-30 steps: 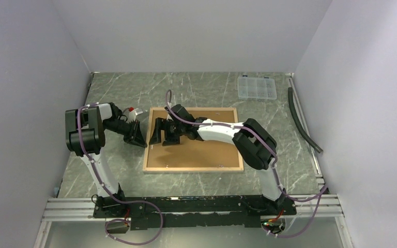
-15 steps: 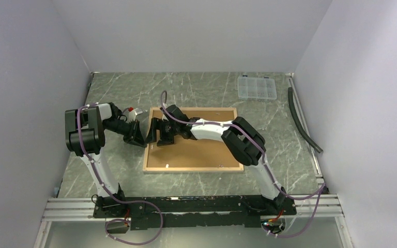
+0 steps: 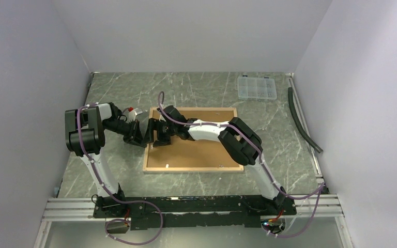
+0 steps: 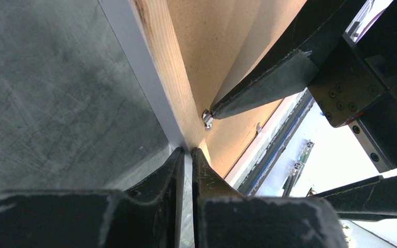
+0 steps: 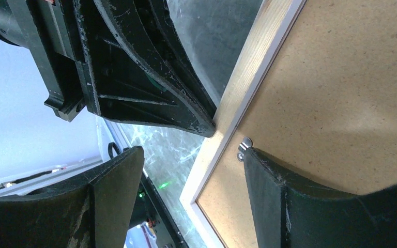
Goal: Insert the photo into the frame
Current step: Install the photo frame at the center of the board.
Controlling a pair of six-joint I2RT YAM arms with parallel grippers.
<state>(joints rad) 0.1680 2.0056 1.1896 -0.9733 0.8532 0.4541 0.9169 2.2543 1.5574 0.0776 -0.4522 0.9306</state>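
The frame [image 3: 191, 168] lies face down mid-table, wood back up, with the brown backing panel [image 3: 201, 150] in it. The photo is hidden. My left gripper [image 3: 137, 135] is shut, and in the left wrist view its tips [image 4: 187, 151] touch the outer edge of the frame's left rail [image 4: 165, 67]. My right gripper [image 3: 155, 135] is open over that rail [image 5: 248, 72]. One of its fingers [image 5: 269, 186] rests on the backing [image 5: 341, 93] against a small metal tab [image 5: 244, 144]; the other finger hangs over the table outside the frame.
A small clear plastic compartment box [image 3: 257, 88] sits at the back right. A black hose [image 3: 302, 121] lies along the right wall. A small red and white object [image 3: 131, 110] lies beside the left arm. Walls close in three sides.
My right gripper has moved slightly left and down to the frame's left rail. My left gripper has stayed still at that rail.
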